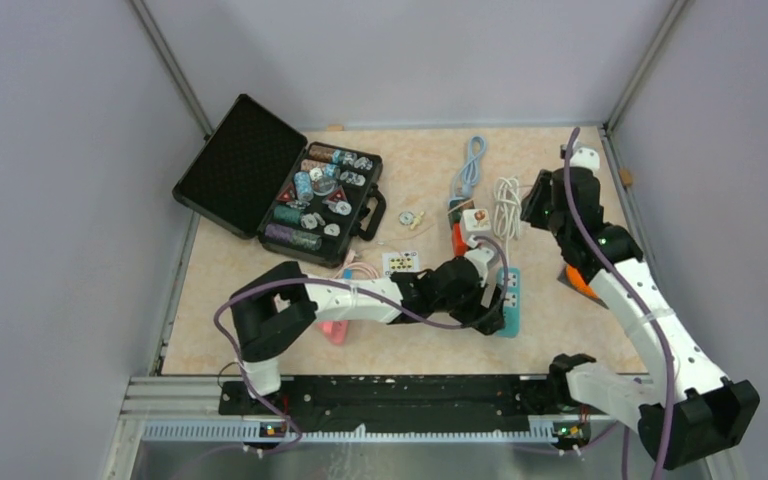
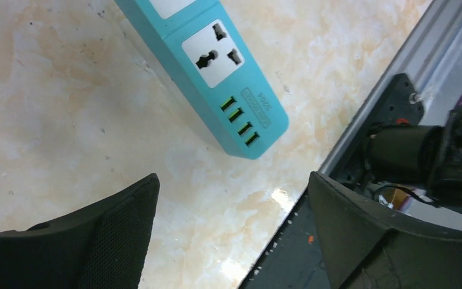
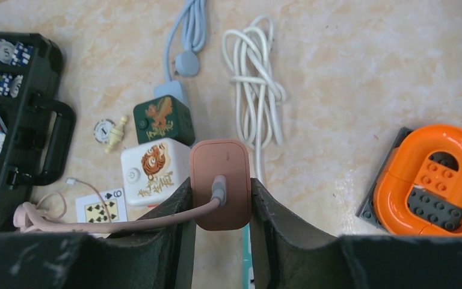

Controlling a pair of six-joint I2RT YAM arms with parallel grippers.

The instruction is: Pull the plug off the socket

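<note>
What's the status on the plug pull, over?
Right fingers shut on pink plug. Left fingers open near teal power strip. Seating hidden; nothing in the way.

My left arm (image 1: pixel 360 298) lies low. It stretches to the right from its base at the near left, with the shoulder link folded back beside that base. The wrist tips downward, and my left gripper (image 1: pixel 490 308) hangs low with its two fingers (image 2: pixel 114 235) spread wide apart. My right arm (image 1: pixel 650 320) climbs from its base at the near right corner and reaches toward the far side. It bends at the elbow, and the wrist is carried high. My right gripper (image 3: pixel 220 180) points left and slightly down, and both its fingers (image 3: pixel 177 229) press flat against the sides of the pink plug (image 3: pixel 221 158), clamping it between them.
</note>
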